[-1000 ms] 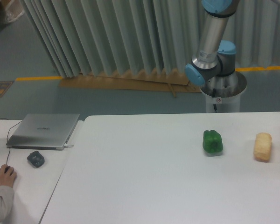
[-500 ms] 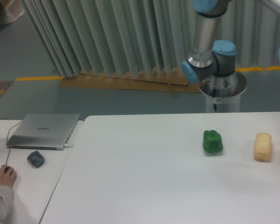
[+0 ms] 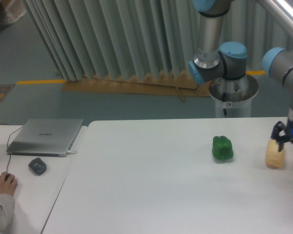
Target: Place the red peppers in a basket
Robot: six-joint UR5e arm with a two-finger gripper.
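No red pepper and no basket show in this view. My gripper has come in at the right edge of the frame, low over the table, just above and right of the pale yellow corn-like piece. Only its dark left finger and a blue light show; the rest is cut off by the frame edge, so I cannot tell how the jaws stand. It holds nothing that I can see.
A green bell pepper sits on the white table left of the corn piece. The robot base stands behind the table. A laptop, a dark mouse-like object and a person's hand are at the left.
The arm has swung round and its wrist and gripper have come sideways into view at the right edge, above the corn piece. The green pepper and the corn piece have not moved.
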